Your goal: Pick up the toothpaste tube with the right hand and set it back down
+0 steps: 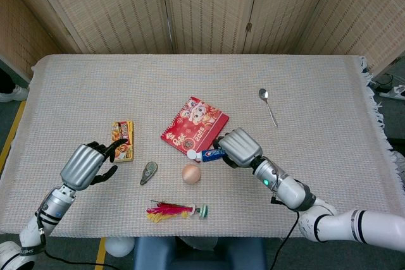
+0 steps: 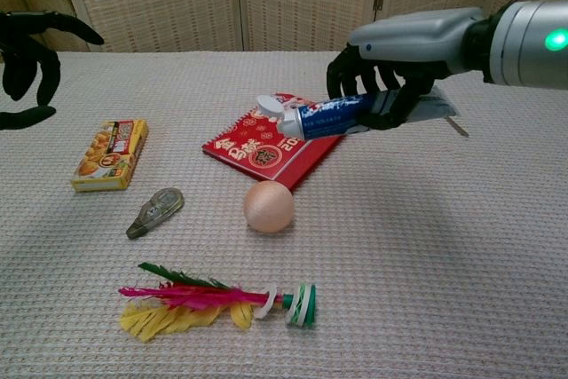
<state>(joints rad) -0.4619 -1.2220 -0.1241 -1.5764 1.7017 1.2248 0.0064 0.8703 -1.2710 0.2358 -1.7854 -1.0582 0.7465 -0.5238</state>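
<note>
Right hand (image 2: 383, 99) fingers (image 2: 342, 77) clamped mid-body on toothpaste tube (image 2: 328, 118), cap beyond the fingers: likely light, soft-walled, squashable; grip firmer near crimp.

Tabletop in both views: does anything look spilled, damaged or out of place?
Nothing stands out. The right hand holds the toothpaste tube in the air above the red booklet, cap open; the other items lie flat and intact.

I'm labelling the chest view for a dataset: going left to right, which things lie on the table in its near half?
Correction tape dispenser → feather shuttlecock → peach-coloured ball.
</note>
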